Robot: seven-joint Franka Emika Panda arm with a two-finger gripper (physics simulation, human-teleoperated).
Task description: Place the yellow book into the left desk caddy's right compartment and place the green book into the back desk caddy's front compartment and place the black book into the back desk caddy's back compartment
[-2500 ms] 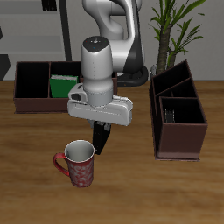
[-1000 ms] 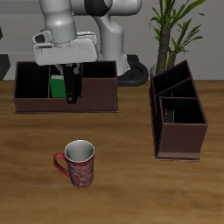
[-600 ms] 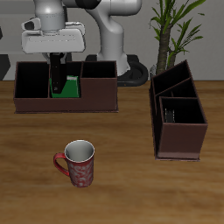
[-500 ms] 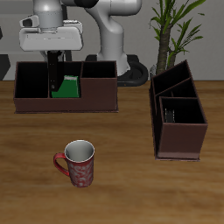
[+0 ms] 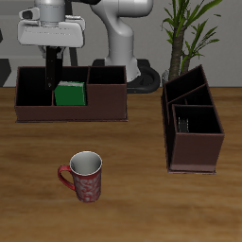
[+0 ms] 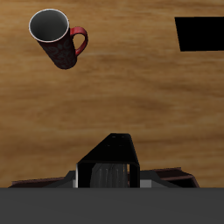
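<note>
Exterior view: the green book (image 5: 70, 95) is seen standing inside the dark brown rectangular desk caddy (image 5: 71, 110) at the counter's (image 5: 132, 203) back, in a middle compartment. The gripper (image 5: 51, 74) hangs just beside the book, above the neighbouring compartment. The state of the jaws cannot be told; nothing is seen held. The book's long axis cannot be judged; its face is turned toward the counter's front. A likely fault: the book's compartment may be misjudged, or a divider struck.
</note>
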